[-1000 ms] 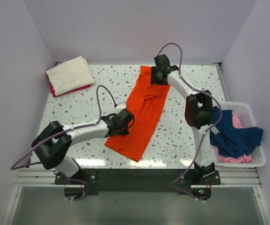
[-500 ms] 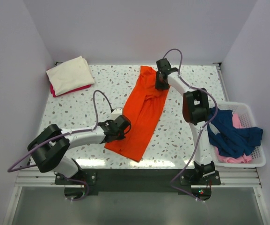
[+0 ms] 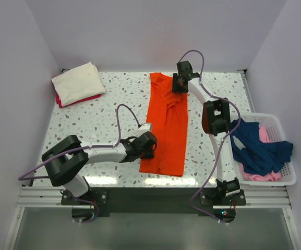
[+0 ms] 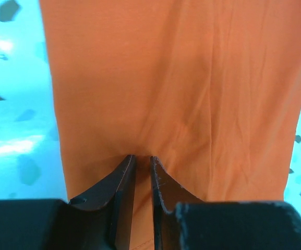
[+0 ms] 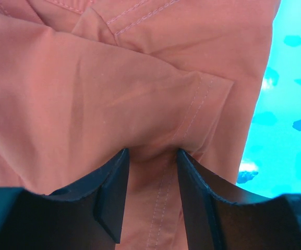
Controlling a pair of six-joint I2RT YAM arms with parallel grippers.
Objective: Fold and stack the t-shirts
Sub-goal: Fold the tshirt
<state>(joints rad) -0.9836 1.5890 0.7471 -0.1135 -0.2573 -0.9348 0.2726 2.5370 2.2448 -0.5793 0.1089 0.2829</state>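
Note:
A bright orange t-shirt (image 3: 168, 125) lies folded into a long strip down the middle of the table. My left gripper (image 3: 149, 151) is at its near left corner, shut on the cloth; the left wrist view shows the orange t-shirt (image 4: 181, 78) pinched between the narrow jaws of this gripper (image 4: 142, 157). At the strip's far end my right gripper (image 3: 177, 83) is open over a bunched, seamed fold of the orange t-shirt (image 5: 87, 78), as the right wrist view of that gripper (image 5: 153, 152) shows. A cream t-shirt (image 3: 79, 82) lies folded on a magenta one (image 3: 80, 100) at the far left.
A white lattice basket (image 3: 280, 179) stands at the table's right edge, holding a navy blue t-shirt (image 3: 260, 148) and a pale pink one (image 3: 265, 134). The right arm's elbow (image 3: 214, 117) rises beside the basket.
The orange strip has swung from a slant to nearly straight: its near end moved right with my left gripper. The far end shifted slightly left.

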